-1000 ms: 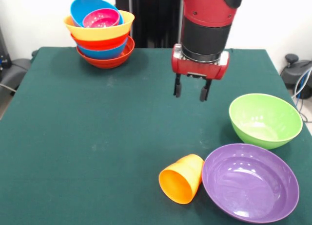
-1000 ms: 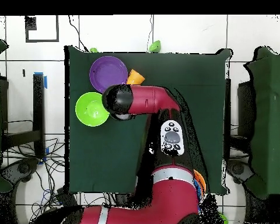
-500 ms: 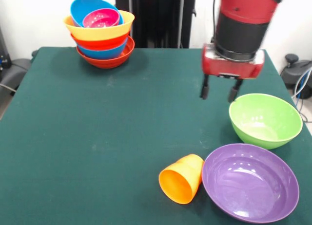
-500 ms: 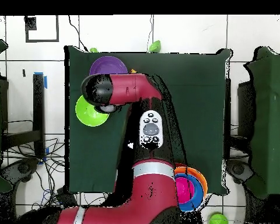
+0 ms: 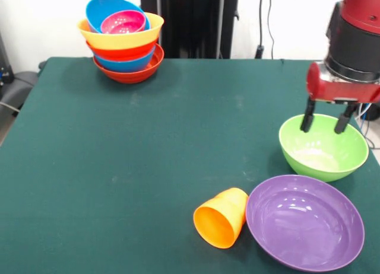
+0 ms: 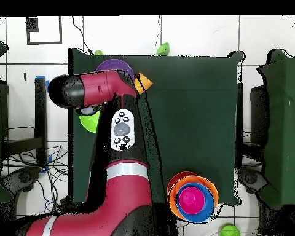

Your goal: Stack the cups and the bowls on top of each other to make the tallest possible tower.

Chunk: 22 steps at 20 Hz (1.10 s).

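Note:
My gripper (image 5: 325, 123) hangs open and empty just above the far rim of a light green bowl (image 5: 323, 147) at the right of the front view. A large purple bowl (image 5: 304, 221) sits in front of it. The small orange cup (image 5: 221, 217) lies on its side left of the purple bowl, mouth toward the camera. The tower (image 5: 122, 38) stands at the far left corner: red-orange, blue, red-orange and wide yellow bowls, with a blue and a small magenta bowl (image 5: 123, 22) on top. In the overhead view the arm covers most of the green bowl (image 6: 88, 120); the tower (image 6: 192, 197) shows lower right.
The green table (image 5: 136, 161) ends close to the right of the green bowl. A black post (image 5: 190, 22) stands behind the far edge. In the overhead view, small green things (image 6: 163, 47) lie beyond the table's top edge and one (image 6: 228, 230) lies near the tower.
My gripper has moved steadily to the right in the front view, from mid-table to above the green bowl, staying open. The bowls, the cup and the tower have not moved.

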Motion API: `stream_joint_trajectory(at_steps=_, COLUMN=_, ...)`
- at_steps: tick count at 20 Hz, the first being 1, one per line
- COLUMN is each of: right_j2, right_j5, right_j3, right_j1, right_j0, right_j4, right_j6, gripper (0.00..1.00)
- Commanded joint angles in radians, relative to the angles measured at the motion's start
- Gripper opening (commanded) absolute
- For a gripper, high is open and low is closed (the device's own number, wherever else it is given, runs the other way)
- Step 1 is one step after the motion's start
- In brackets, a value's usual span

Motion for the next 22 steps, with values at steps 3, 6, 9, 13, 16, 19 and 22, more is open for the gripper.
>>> stream_joint_trajectory(at_steps=3, right_j2=-0.027, right_j5=-0.078, right_j3=0.084, right_j1=0.101, right_j0=-0.006, right_j4=0.01, right_j6=0.222, gripper=1.0)
stream_joint_trajectory(at_steps=6, right_j2=-0.031, right_j5=-0.046, right_j3=0.106, right_j1=0.115, right_j0=-0.009, right_j4=-0.04, right_j6=0.098, gripper=1.0)
stream_joint_trajectory(at_steps=9, right_j2=-0.033, right_j5=-0.067, right_j3=0.141, right_j1=0.099, right_j0=-0.024, right_j4=-0.081, right_j6=0.008, gripper=1.0)
stream_joint_trajectory(at_steps=13, right_j2=-0.022, right_j5=-0.051, right_j3=0.156, right_j1=0.094, right_j0=-0.061, right_j4=-0.089, right_j6=-0.066, gripper=1.0)
stream_joint_trajectory(at_steps=16, right_j2=-0.017, right_j5=-0.044, right_j3=0.155, right_j1=0.089, right_j0=-0.071, right_j4=-0.1, right_j6=-0.078, gripper=1.0)
stream_joint_trajectory(at_steps=19, right_j2=-0.003, right_j5=-0.047, right_j3=0.153, right_j1=0.103, right_j0=-0.086, right_j4=-0.1, right_j6=-0.071, gripper=1.0)
stream_joint_trajectory(at_steps=22, right_j2=0.019, right_j5=-0.127, right_j3=0.199, right_j1=0.116, right_j0=-0.103, right_j4=-0.078, right_j6=-0.021, gripper=1.0)
